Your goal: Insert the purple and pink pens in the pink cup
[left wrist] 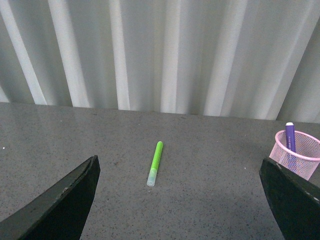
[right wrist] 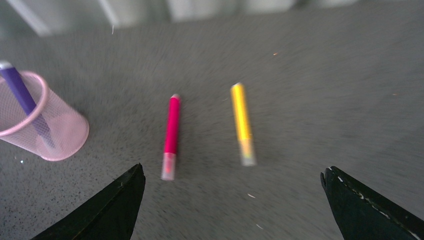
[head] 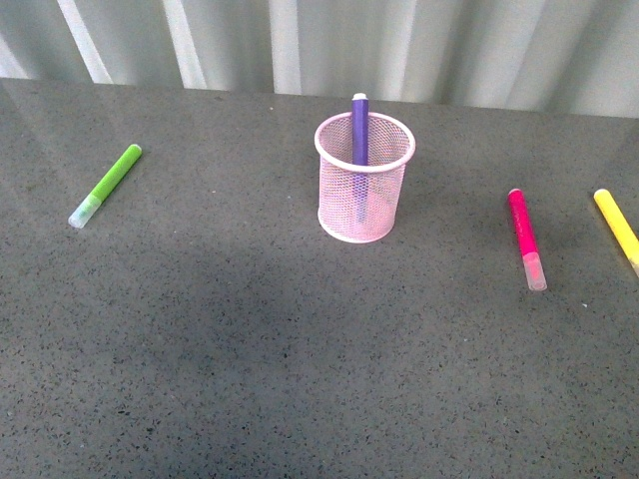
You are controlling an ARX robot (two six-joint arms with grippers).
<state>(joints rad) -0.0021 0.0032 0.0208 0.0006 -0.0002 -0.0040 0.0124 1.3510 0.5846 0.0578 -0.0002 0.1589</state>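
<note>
The pink cup (head: 363, 180) stands upright at the table's middle back. The purple pen (head: 359, 132) stands inside it, leaning on the far rim. The pink pen (head: 524, 237) lies flat on the table to the right of the cup, cap toward me. Neither arm shows in the front view. In the right wrist view my right gripper (right wrist: 232, 200) is open and empty, above the table with the pink pen (right wrist: 171, 134) ahead of its jaws and the cup (right wrist: 37, 120) off to one side. My left gripper (left wrist: 177, 195) is open and empty, far from the cup (left wrist: 299, 155).
A lime-green marker (head: 106, 185) lies at the left of the table, also ahead of the left gripper (left wrist: 155, 162). A yellow marker (head: 618, 229) lies at the right edge, beside the pink pen (right wrist: 242, 122). A pale corrugated wall (head: 319, 45) runs behind the table.
</note>
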